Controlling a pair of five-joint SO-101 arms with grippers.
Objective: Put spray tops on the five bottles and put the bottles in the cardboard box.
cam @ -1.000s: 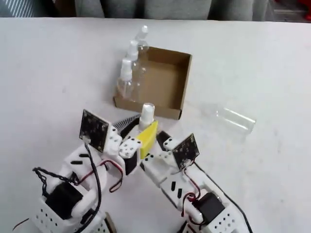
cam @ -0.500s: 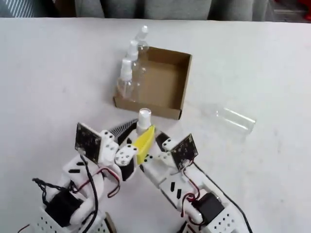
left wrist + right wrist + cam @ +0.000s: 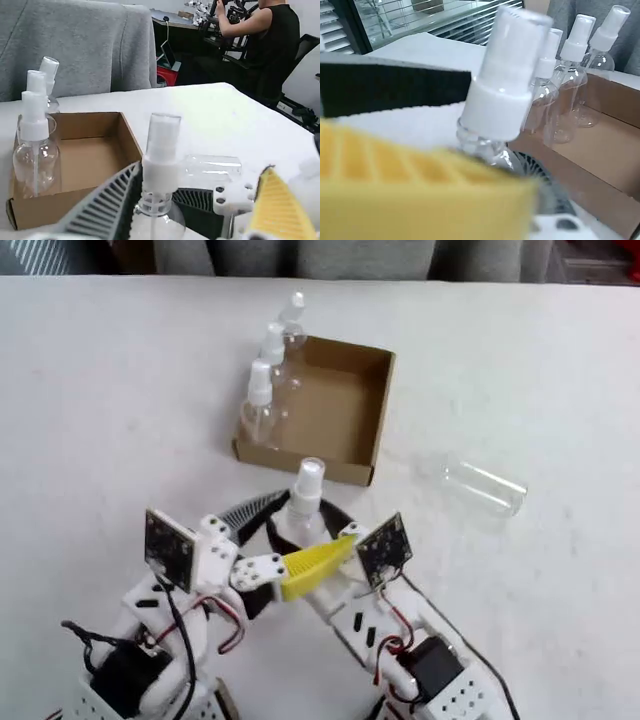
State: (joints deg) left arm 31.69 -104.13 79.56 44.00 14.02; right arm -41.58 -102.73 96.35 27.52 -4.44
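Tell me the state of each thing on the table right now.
cardboard box, open, three bottles inside
three boxed bottles, upright, spray tops on
front bottle, upright before the box, spray top on
loose bottle, on its side outside the box, no spray top
left gripper, open around the front bottle

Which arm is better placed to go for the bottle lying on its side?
Right. The lying bottle rests on the robot's right of the cardboard box, on the side of the right arm. The left arm would likely have to cross the capped bottle standing between both arms.
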